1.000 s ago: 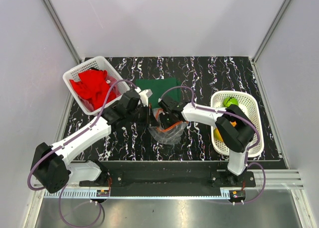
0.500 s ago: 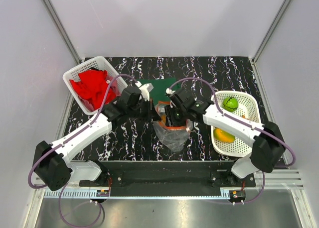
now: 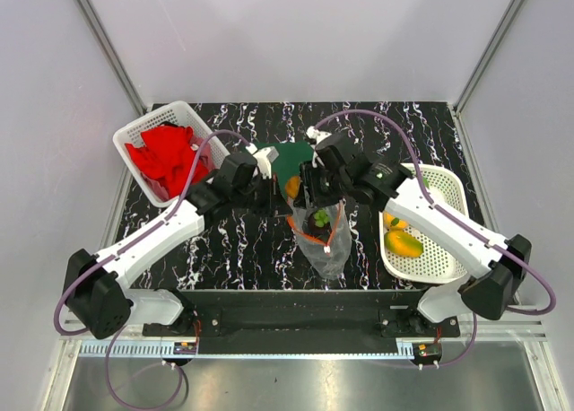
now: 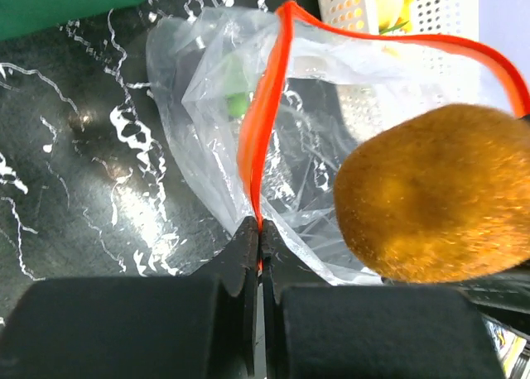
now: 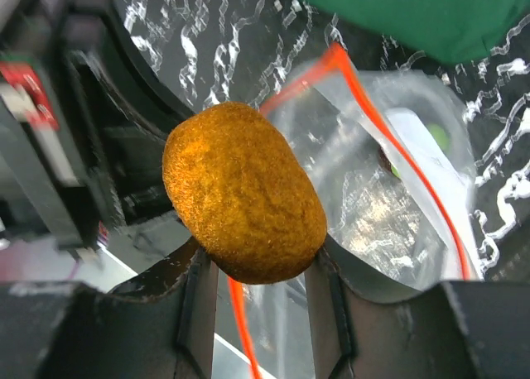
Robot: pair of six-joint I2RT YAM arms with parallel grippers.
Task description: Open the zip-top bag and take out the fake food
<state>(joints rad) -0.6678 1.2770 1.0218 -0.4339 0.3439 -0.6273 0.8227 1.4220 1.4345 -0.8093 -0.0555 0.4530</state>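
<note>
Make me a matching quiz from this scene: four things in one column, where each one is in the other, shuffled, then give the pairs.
1 bag
2 brown fruit
3 red cloth
4 green cloth

A in the left basket
B flat on the table
C held in the right gripper
D pinched by the left gripper

Pairs: 1-D, 2-C, 3-A, 4-B

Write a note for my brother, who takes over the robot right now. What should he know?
Left claw: shut on the zip strip of the zip-top bag, holding it open.
Right claw: shut on a fuzzy brown fruit at the bag's mouth.
Done: bag open; a yellow fruit lies in the white basket.
Left: probably put this fruit down, then fetch the dark piece inside the bag.
</note>
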